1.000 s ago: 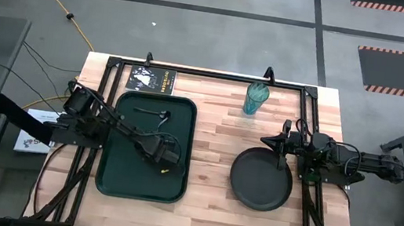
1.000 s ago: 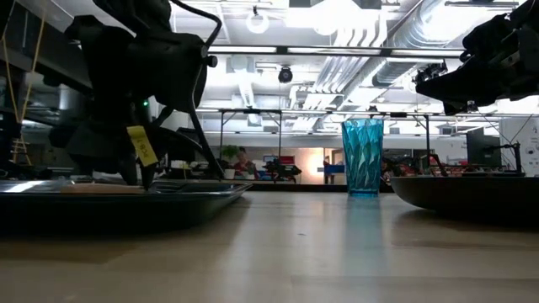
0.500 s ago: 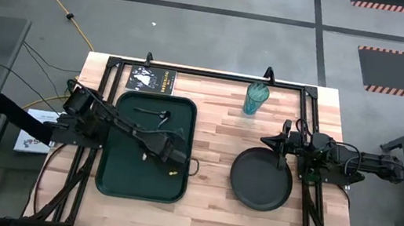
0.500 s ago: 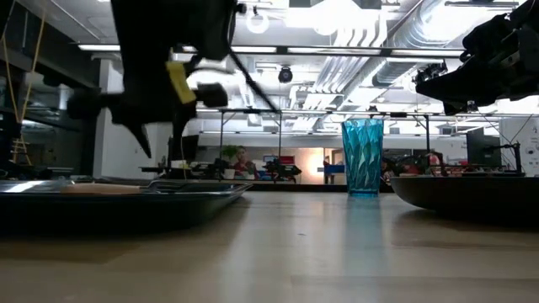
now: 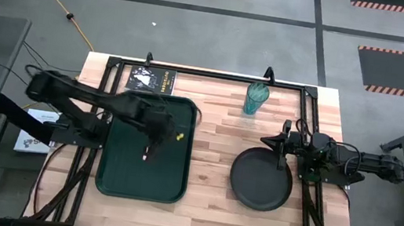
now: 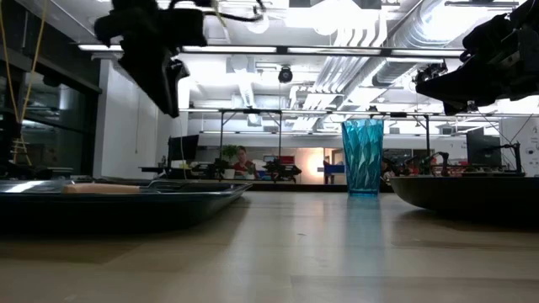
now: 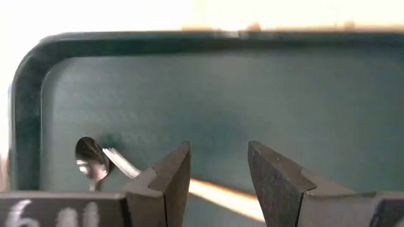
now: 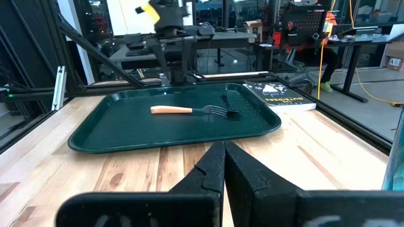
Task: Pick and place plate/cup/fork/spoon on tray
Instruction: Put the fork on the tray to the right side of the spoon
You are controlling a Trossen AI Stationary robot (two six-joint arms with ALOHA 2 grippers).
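Lifted back from the fork (image 8: 189, 110), left gripper (image 7: 218, 170) hangs spread over the tray (image 5: 117, 180), apparently empty; right gripper (image 8: 224, 157) waits pressed together.

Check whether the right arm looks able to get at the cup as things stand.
Probably yes. The right gripper, fingers shut and empty, waits just beyond the plate, and the cup stands upright on bare table toward the back edge with nothing between them. The left gripper is off over the tray.

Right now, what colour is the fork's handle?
Light orange-tan; the fork lies on the tray, clearest in the right wrist view.
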